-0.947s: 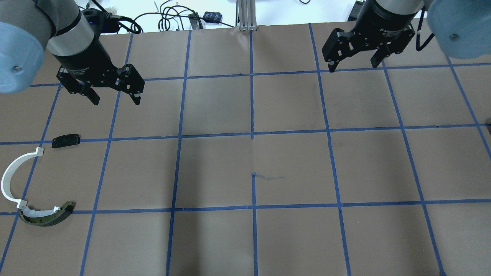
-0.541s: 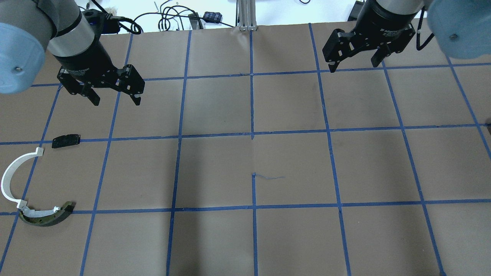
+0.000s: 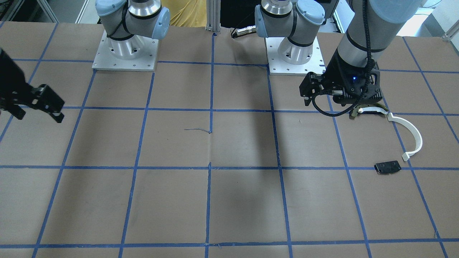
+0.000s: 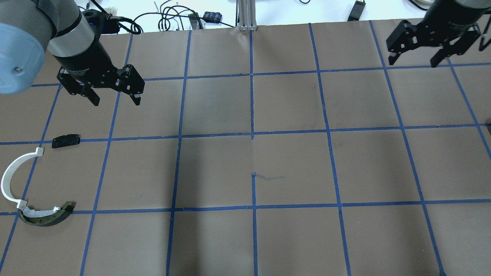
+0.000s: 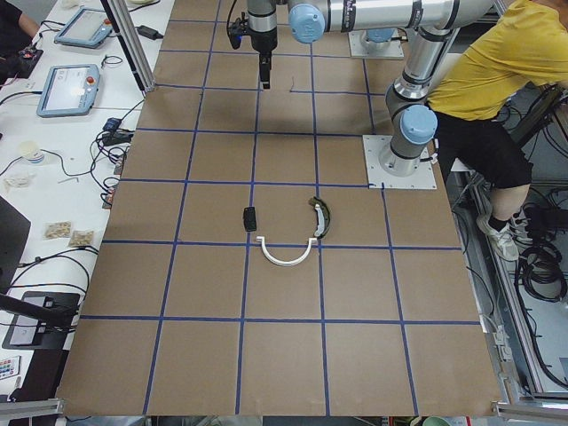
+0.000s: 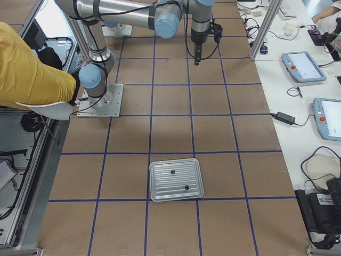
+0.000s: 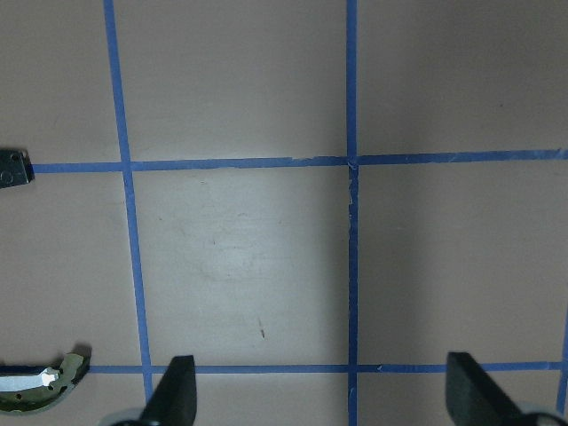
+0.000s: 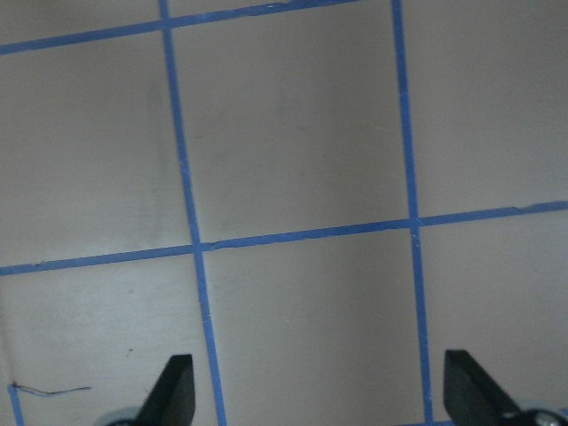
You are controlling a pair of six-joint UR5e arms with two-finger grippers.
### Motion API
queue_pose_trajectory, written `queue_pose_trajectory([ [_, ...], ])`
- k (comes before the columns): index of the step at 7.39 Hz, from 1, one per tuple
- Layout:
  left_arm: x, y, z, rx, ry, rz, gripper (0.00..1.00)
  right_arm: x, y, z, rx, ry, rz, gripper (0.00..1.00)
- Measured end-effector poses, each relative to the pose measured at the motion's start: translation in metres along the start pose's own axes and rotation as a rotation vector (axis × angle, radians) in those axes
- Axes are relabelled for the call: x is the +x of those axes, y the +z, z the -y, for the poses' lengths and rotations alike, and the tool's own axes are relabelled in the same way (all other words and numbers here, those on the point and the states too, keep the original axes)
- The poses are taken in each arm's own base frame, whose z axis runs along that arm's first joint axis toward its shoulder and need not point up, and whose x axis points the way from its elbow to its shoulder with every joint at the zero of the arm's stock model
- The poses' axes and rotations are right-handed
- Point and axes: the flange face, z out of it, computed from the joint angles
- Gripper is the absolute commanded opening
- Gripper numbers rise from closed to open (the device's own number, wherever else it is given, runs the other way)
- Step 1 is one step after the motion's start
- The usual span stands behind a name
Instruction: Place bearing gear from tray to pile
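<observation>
The pile lies at the table's left: a white arc strip (image 4: 15,176), a dark olive curved piece (image 4: 48,216) and a flat black plate (image 4: 66,140). My left gripper (image 4: 116,102) hangs open and empty above the paper, beyond the plate; its wrist view shows open fingers (image 7: 173,395) over bare paper. A silver tray (image 6: 160,194) shows only in the exterior right view and holds two small dark parts (image 6: 171,172). I cannot tell which is the bearing gear. My right gripper (image 4: 413,63) is open and empty at the far right.
Brown paper with a blue tape grid covers the table. Cables (image 4: 172,17) and an aluminium post (image 4: 247,15) stand past the far edge. A person in a yellow shirt (image 5: 497,80) sits by the robot bases (image 3: 125,50). Tablets (image 6: 303,66) lie on a side bench.
My right gripper has moved to the right and slightly farther out, still open. My left gripper and the pile have not moved.
</observation>
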Motion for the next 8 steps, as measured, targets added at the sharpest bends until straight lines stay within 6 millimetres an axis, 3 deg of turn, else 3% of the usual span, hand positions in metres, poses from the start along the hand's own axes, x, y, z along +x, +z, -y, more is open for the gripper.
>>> queue_pose_trajectory([
  [2, 0.000, 0.001, 0.000, -0.003, 0.000, 0.000, 1.00, 0.083, 0.041, 0.007, -0.093, 0.105, -0.054, 1.00],
  [4, 0.000, 0.002, 0.000, -0.006, 0.003, 0.000, 1.00, 0.157, 0.099, 0.003, -0.095, -0.019, -0.094, 1.00],
  [5, 0.000, 0.003, 0.000, -0.008, 0.005, 0.000, 1.00, 0.197, 0.127, -0.003, -0.063, -0.125, -0.108, 1.00],
  [8, 0.000, 0.003, 0.001, -0.009, 0.007, 0.001, 1.00, 0.347, 0.197, -0.048, -0.002, -0.332, -0.090, 1.00],
])
